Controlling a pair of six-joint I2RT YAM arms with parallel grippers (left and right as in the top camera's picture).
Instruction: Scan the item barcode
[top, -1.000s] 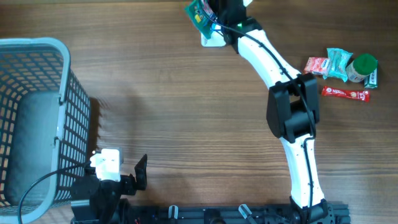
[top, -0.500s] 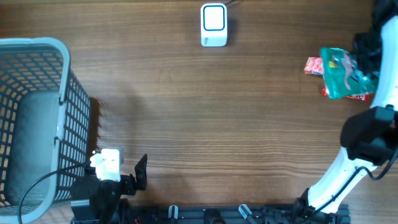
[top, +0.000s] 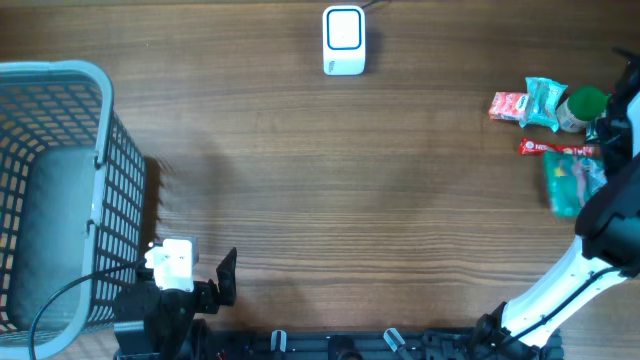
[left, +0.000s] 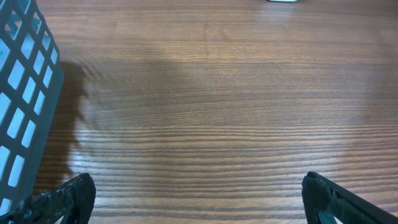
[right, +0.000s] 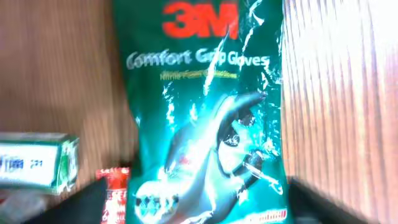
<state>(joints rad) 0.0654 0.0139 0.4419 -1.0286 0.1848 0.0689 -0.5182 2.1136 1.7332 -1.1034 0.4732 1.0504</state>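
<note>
The item, a green 3M glove packet (top: 570, 180), lies flat on the table at the far right, just below a red bar (top: 555, 150). In the right wrist view the packet (right: 205, 112) fills the middle, and my right gripper (right: 199, 205) stands open with a blurred dark finger on each side of it. The right arm (top: 620, 150) runs along the right edge of the overhead view. The white scanner (top: 344, 40) sits at the far middle of the table. My left gripper (left: 199, 199) is open and empty over bare wood near the front left.
A grey-blue mesh basket (top: 104, 110) stands at the left. A red packet (top: 508, 105), a teal packet (top: 545, 100) and a green-lidded jar (top: 582, 106) cluster at the right. A green and white box (right: 37, 162) lies behind the glove packet.
My right arm swung from the scanner to the far right with the glove packet. The packet now lies on the table and the jaws have opened. The left arm has not moved.
</note>
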